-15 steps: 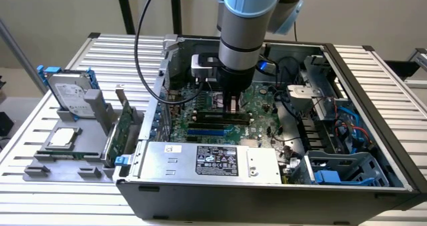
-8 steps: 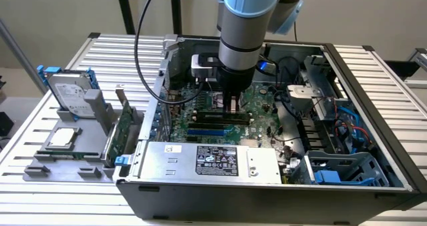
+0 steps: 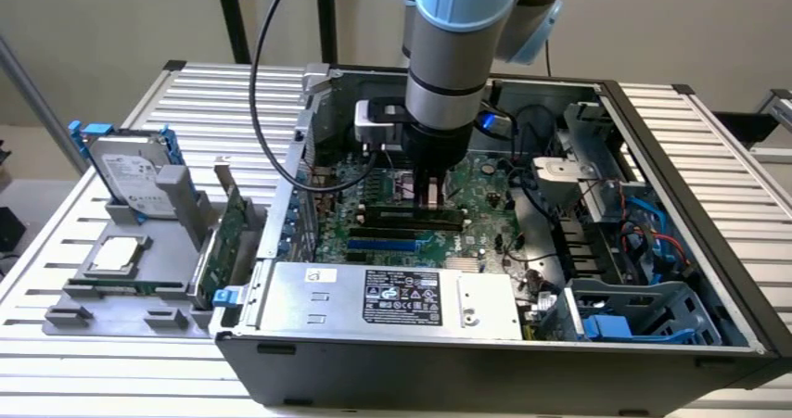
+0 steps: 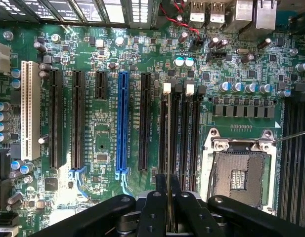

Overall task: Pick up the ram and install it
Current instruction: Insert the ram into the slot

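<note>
You are holding the RAM stick edge-on in closed jaws over its motherboard memory slot; keep it vertical, pressing evenly.

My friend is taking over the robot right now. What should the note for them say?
Gripper: shut on the ram, held edge-on between the fingers.
Where: the arm is down inside the open computer case, with the ram over the memory slots on the motherboard, next to the empty processor socket.
Done: the ram is picked up and brought to the slots.
Left: I cannot tell whether it is fully seated, and the gripper has not let go.
</note>
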### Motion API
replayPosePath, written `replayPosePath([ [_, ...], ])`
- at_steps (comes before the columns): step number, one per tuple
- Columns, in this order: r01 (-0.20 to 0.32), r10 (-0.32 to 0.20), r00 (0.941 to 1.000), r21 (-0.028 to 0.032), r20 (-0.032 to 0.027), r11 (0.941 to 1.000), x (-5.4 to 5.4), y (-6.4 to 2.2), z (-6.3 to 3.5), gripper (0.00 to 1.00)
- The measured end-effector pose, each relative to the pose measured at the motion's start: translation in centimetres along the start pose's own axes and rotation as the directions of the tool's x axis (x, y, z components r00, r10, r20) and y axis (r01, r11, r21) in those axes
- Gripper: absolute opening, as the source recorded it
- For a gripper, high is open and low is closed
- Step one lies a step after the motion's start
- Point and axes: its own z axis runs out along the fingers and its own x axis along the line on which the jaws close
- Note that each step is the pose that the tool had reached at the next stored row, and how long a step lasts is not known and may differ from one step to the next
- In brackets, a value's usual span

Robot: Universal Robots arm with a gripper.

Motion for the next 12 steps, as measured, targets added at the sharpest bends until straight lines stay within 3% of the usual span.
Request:
replayPosePath([
  [12,0.0,0.0,1.0,-0.0002,0.0001,1.0,-0.02,-0.01,-0.01,0.0],
])
